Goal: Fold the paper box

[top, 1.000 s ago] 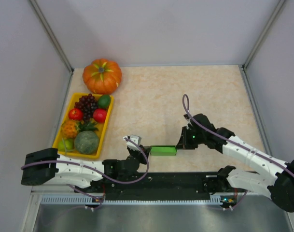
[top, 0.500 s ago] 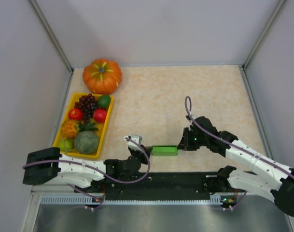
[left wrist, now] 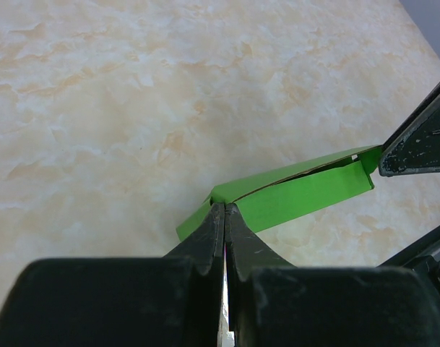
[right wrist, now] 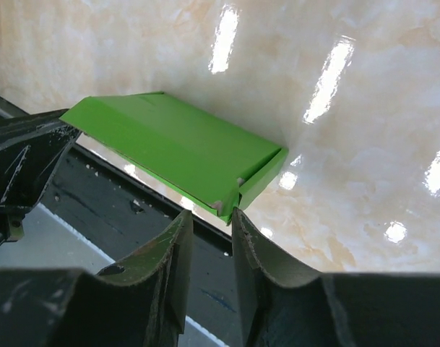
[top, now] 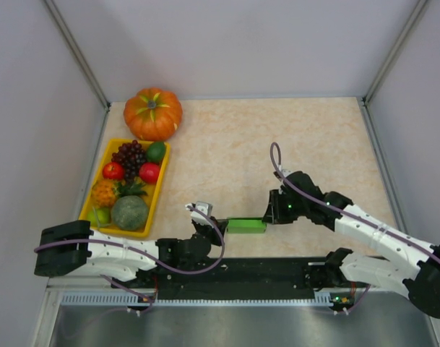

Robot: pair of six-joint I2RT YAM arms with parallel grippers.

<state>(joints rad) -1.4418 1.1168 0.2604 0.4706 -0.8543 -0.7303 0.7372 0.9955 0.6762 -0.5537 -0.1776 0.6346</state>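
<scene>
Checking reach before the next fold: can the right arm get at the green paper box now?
Likely yes: right gripper sits parted right at the paper box end, nothing between; left gripper pinches the other end.

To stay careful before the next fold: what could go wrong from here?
1. Only the left end effector pinches the paper box, at one corner; the fold may spring open or pivot.
2. The right end effector is open, the box's end just outside its fingertips; closing could miss or crush it.

PLACE: robot lab bench | SIGNS: grey panel walls (top: pixel 241 43) — two bolted arms (top: pixel 118 253); marble-look table (top: pixel 313 130)
</scene>
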